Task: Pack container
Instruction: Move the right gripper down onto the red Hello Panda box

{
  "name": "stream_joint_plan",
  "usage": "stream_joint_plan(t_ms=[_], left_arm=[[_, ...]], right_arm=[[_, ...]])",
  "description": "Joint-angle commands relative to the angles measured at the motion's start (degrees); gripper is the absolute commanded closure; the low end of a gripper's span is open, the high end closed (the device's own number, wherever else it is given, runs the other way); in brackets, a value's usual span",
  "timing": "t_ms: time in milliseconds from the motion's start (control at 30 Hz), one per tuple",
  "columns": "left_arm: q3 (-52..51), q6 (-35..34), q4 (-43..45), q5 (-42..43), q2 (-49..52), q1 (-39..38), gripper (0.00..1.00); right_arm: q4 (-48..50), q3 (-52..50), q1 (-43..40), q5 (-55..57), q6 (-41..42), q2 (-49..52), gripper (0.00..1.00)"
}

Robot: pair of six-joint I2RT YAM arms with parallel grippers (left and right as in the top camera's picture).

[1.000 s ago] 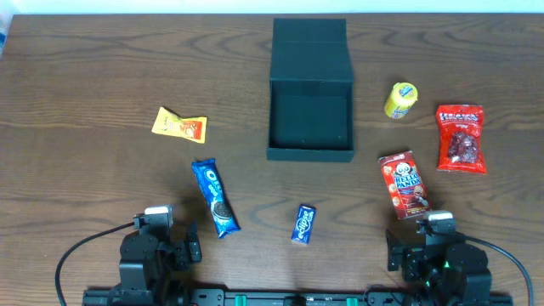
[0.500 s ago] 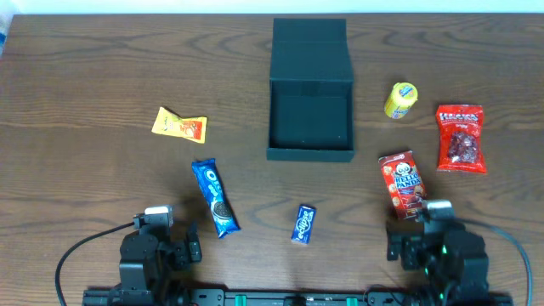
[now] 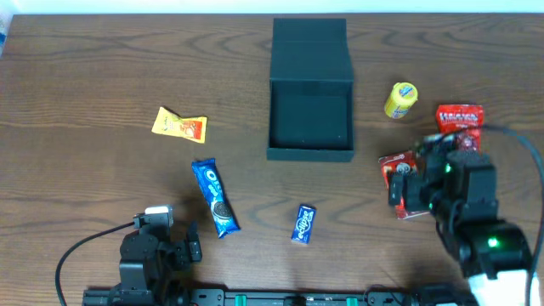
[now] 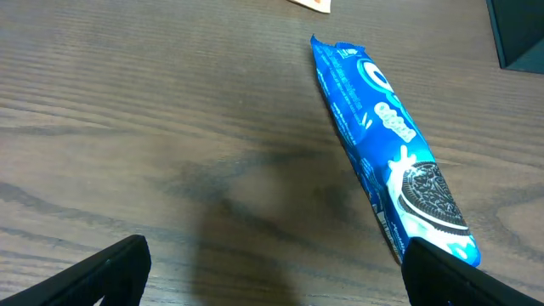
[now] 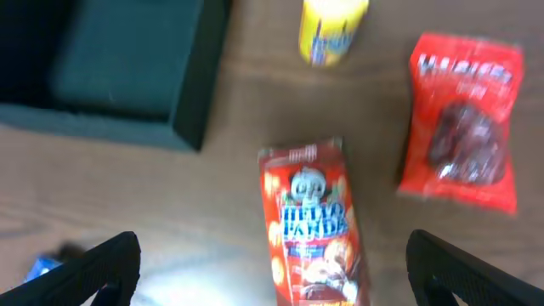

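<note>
Right gripper [image 5: 280, 272] advanced over red panda packet [image 5: 310, 225] — jaws apart; left gripper [image 4: 276, 276] apart too.

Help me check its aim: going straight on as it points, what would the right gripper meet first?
Probably the red panda packet, lying centred between the fingers of the right gripper in the wrist view; how far off is unclear.

The overhead view is bright, even and sharp; the container [image 3: 311, 89] throws almost no shadow. The right wrist view is all blurred, with pale glare on the table [image 5: 183, 270] below the container. The left wrist view is sharp, with a soft shadow on the wood left of the Oreo packet.
</note>
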Motion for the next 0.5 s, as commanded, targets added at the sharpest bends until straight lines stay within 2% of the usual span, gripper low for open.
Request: stream_joint_plan(t_ms=[0,167,267,467], left_arm=[[-2.4,0.8,-0.8,0.4,-0.6,0.2,0.05],[-2.4,0.8,-0.8,0.4,-0.6,0.2,0.05],[-2.4,0.8,-0.8,0.4,-0.6,0.2,0.05],[-2.4,0.8,-0.8,0.4,-0.6,0.2,0.05]], right_arm=[[-1.9,5.0,-0.9,0.2,-0.7,3.2,0.01],[-16.3,15.1,-6.3,0.2,-0.7,9.7,0.01],[-21.1,18.4,-10.3,-0.3,-0.7,12.7,0.01],[-25.7,18.5,-10.8,-0.9,-1.5,17.0,0.01]])
